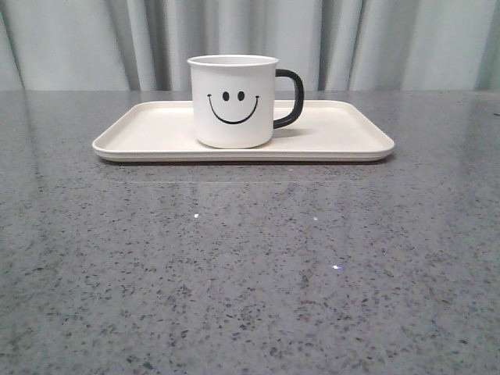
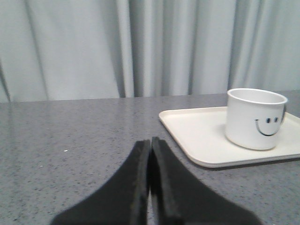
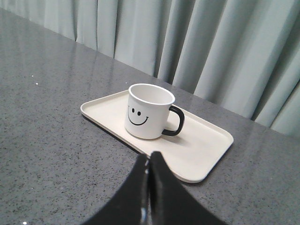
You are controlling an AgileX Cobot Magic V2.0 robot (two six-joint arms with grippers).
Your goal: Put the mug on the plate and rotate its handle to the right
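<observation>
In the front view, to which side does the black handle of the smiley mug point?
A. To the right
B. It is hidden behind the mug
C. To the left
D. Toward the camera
A: the handle sticks out from the right side of the mug, which stands upright on the cream tray with its smiley face toward the camera.

Left gripper (image 2: 150,140) jaws pressed together, holding nothing; right gripper (image 3: 150,155) likewise.
</observation>
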